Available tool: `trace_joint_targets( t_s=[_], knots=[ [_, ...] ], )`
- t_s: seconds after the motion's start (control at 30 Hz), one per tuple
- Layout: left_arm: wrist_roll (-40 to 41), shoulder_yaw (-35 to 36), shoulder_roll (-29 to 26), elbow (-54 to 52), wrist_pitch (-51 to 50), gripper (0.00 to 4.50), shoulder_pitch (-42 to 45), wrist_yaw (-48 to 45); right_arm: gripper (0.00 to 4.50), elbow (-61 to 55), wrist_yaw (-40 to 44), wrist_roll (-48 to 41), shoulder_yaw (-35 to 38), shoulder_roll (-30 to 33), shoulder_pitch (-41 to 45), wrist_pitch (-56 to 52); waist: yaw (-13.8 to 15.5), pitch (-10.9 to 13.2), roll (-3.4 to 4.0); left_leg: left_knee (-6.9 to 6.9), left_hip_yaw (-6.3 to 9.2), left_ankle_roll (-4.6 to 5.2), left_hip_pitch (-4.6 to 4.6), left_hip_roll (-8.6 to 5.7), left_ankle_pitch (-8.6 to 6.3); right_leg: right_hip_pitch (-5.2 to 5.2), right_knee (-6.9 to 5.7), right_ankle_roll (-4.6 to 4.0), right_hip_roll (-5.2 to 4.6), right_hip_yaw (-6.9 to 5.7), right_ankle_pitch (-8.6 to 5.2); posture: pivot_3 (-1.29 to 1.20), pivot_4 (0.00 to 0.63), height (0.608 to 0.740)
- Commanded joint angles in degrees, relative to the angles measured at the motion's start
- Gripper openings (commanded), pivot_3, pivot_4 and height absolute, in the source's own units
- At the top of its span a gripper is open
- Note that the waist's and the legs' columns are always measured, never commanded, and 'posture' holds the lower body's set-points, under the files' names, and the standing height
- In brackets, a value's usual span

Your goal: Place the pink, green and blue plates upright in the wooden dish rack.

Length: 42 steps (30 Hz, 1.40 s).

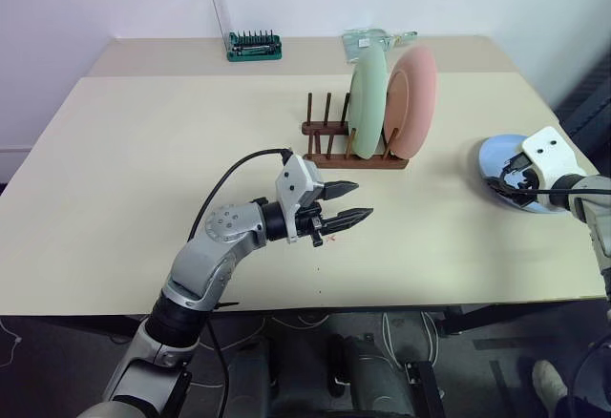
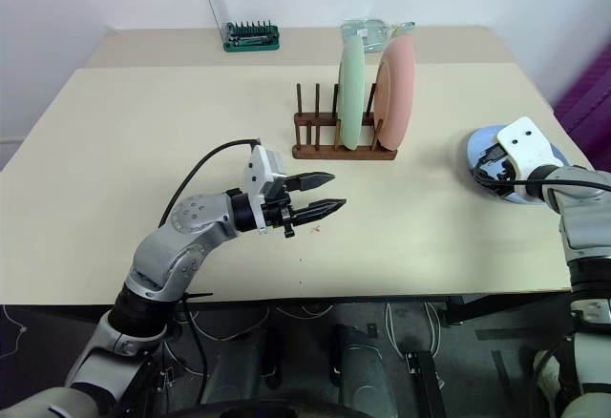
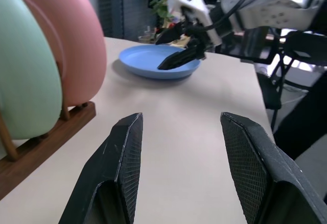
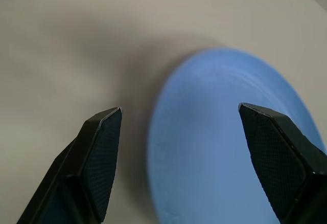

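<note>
Rightward, open empty right gripper (image 4: 179, 157) above flat blue plate (image 1: 506, 165); left gripper (image 1: 346, 202) half-open, empty, mid-table.

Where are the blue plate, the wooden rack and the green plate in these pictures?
blue plate (image 3: 153, 61): left wrist view, on its flat inner bottom.
wooden dish rack (image 1: 336, 160): left eye view, on the near base rail.
green plate (image 1: 366, 103): left eye view, on the middle of its face.
</note>
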<state>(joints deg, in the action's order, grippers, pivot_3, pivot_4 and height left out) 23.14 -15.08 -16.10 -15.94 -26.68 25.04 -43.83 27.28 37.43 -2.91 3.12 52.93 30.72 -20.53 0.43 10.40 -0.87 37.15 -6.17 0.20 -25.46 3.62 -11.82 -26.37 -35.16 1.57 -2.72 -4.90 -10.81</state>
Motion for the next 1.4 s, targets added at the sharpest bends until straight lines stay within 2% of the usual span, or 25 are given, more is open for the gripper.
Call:
trace_joint_targets(
  t_s=[0.03, 0.1, 0.2, 0.4, 0.57, 0.67, 0.83, 1.0, 1.13, 1.27, 1.4],
  knots=[
    [-0.2, -0.1, 0.3, -2.0, 0.8, 2.49, 0.0, 0.2, 3.70, 7.4, -2.4, 2.5, -0.4, -1.3, 3.9, 1.1, 0.1, 0.0, 0.00, 0.01, 0.01, 0.00, 0.00, 0.00, 0.00, 0.01, 0.00, 0.00, 0.01, 0.00, 0.00, 0.00, 0.150, 0.730],
    [-0.3, 0.0, 0.3, -2.3, 0.7, 2.49, -0.2, 0.6, 3.70, 11.9, -3.0, 2.8, -0.5, -2.2, 5.9, 0.7, 0.1, 0.0, 0.00, 0.01, 0.01, 0.00, -0.01, -0.01, 0.00, 0.01, 0.00, 0.00, 0.00, 0.00, 0.00, 0.00, 0.150, 0.730],
    [-0.3, 0.0, 0.1, -3.1, 0.4, 2.49, -0.9, 1.0, 2.85, 15.1, -2.2, 3.4, -1.1, -2.8, 7.2, 1.6, 0.3, 0.0, 0.01, 0.01, 0.00, 0.01, -0.02, -0.02, 0.00, 0.01, -0.01, 0.01, 0.00, 0.03, 0.01, 0.00, 0.150, 0.730],
    [-0.6, -0.1, -0.4, -3.7, 0.3, 2.49, -1.5, 1.5, 0.02, 14.3, -2.9, 4.5, -1.3, -3.0, 8.1, 3.2, 0.2, 0.0, 0.02, 0.03, 0.00, 0.01, 0.00, -0.02, 0.01, 0.02, -0.05, 0.03, 0.02, 0.05, 0.01, 0.00, 0.150, 0.730],
    [-0.8, 0.0, -0.9, -3.3, 0.5, 2.49, -1.2, 1.5, 0.02, 7.7, -4.7, 4.5, 0.4, -2.3, 8.6, 5.7, 0.2, 0.0, 0.03, 0.03, 0.00, 0.01, 0.01, -0.02, 0.01, 0.02, -0.06, 0.04, 0.03, 0.06, 0.02, 0.00, 0.150, 0.730],
    [-0.8, 0.3, -1.0, -2.9, 0.6, 2.49, -1.0, 1.3, 0.02, 1.4, -10.5, 4.4, 3.3, -2.4, 14.2, 12.2, -0.1, 0.2, 0.41, 0.04, -0.05, 0.01, -0.01, -0.01, 0.01, -0.04, -0.08, 0.07, 0.03, 0.10, 0.04, 0.00, 0.150, 0.730],
    [-2.3, 0.1, -0.8, -1.3, 1.9, 2.49, -0.2, 1.7, 0.02, -7.8, -11.8, 1.2, 5.1, -5.9, 24.1, 14.7, -0.2, 0.2, 0.60, -0.01, -0.04, 0.01, 0.01, -0.02, 0.01, -0.11, -0.14, 0.28, 0.15, 0.22, 0.16, 0.00, 0.150, 0.730],
    [-5.4, 3.3, 0.9, 2.5, 5.8, 2.49, 1.2, 6.5, 0.02, -19.4, -5.7, -9.3, 4.3, -14.5, 29.8, 7.5, 0.1, 0.1, 0.58, 0.01, 0.00, 0.01, 0.04, 0.06, 0.01, -0.04, -0.17, 0.26, 0.17, 0.15, 0.17, 0.00, 0.150, 0.730],
    [-7.9, 9.0, -0.8, 7.1, 8.9, 2.49, 2.1, 10.8, 0.02, -29.6, -6.1, -22.9, 4.8, -25.6, 31.8, -3.9, 0.1, 0.1, 0.60, 0.06, -0.04, 0.02, 0.02, 0.07, 0.02, -0.07, -0.27, 0.25, 0.10, 0.15, 0.21, 0.00, 0.150, 0.730],
    [-7.4, 13.6, -4.4, 7.2, 10.8, 2.49, 0.4, 10.0, 0.02, -35.5, -11.7, -34.9, 6.1, -35.8, 32.9, -14.8, -0.1, 0.1, 0.60, 0.01, -0.07, 0.01, 0.00, 0.12, 0.02, -0.15, -0.39, 0.06, 0.08, 0.14, 0.33, 0.00, 0.150, 0.730],
    [-6.3, 16.9, -7.8, 7.0, 11.8, 2.49, -1.8, 8.2, 0.02, -35.5, -21.5, -43.6, 8.8, -44.3, 32.3, -23.5, 0.1, 0.1, 0.57, 0.05, -0.06, 0.00, 0.01, 0.18, 0.02, -0.08, -0.39, 0.06, 0.03, 0.08, 0.33, 0.00, 0.150, 0.730]
  ],
)
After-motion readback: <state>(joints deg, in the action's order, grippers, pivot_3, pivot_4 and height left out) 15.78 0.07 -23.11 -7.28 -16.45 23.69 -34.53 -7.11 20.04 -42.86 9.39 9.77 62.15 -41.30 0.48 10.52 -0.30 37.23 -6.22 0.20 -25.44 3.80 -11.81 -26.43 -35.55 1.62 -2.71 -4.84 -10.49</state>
